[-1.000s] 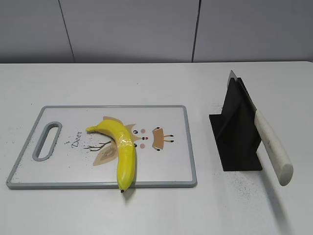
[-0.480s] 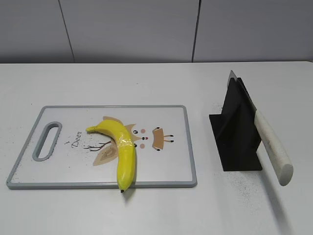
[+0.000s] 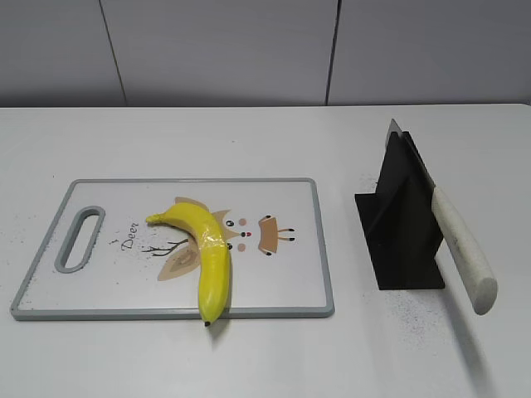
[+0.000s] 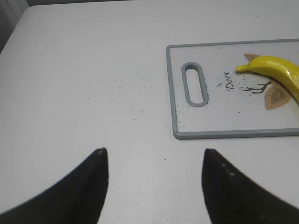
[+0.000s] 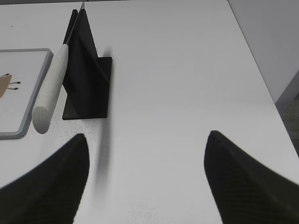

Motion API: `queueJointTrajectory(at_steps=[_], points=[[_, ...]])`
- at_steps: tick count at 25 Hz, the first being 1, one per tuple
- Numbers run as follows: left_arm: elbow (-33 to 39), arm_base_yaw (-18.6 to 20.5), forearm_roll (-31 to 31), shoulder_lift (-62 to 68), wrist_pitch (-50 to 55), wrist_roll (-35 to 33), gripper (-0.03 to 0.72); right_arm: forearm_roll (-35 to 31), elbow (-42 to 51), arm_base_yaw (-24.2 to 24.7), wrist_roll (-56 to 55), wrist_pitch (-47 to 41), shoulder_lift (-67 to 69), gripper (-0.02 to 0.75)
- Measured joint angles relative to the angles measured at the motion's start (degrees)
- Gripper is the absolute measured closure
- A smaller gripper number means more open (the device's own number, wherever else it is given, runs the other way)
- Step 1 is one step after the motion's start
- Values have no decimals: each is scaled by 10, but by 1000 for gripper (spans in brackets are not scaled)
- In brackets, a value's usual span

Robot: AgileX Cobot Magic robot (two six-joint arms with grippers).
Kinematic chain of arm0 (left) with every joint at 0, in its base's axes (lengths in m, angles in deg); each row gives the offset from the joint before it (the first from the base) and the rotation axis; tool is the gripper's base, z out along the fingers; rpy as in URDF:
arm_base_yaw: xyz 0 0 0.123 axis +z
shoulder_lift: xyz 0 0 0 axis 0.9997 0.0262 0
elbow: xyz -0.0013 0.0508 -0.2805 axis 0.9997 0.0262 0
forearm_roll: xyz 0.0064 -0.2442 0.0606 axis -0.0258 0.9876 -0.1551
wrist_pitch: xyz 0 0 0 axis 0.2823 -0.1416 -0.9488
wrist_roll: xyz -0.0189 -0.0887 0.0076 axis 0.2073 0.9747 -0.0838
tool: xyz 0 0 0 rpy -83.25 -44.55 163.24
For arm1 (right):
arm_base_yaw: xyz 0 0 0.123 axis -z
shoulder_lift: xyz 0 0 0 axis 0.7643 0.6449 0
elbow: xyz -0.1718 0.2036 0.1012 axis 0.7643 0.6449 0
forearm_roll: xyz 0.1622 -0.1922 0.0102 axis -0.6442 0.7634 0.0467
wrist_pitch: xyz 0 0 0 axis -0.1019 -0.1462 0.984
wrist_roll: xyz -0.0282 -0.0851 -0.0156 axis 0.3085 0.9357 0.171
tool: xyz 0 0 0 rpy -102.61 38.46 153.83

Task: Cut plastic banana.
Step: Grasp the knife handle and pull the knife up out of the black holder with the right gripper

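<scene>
On cutting board (image 3: 274,199): plastic banana (image 3: 207,249), dark tip past the near edge.
Left gripper (image 4: 152,161) and right gripper (image 5: 145,144) gape wide, empty, over bare table (image 3: 207,141); knife (image 3: 460,245) in stand (image 3: 402,232).

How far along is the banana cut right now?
Nothing is done yet. The plastic banana lies whole on the cutting board, its tip past the near edge. The cleaver knife sits in its black stand. Left gripper and right gripper are open, holding nothing. Grabbing the knife and cutting remain.
</scene>
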Motion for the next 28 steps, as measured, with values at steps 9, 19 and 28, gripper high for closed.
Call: queueJointTrajectory(at_steps=[9,19,28], points=[[0,0,0,0,0,0,95,0,0,0,0,0,0,153],[0,0,0,0,0,0,95,0,-1,0,9,0,0,136],[0,0,0,0,0,0,98,-28,-22,0,11,-4,93,194]])
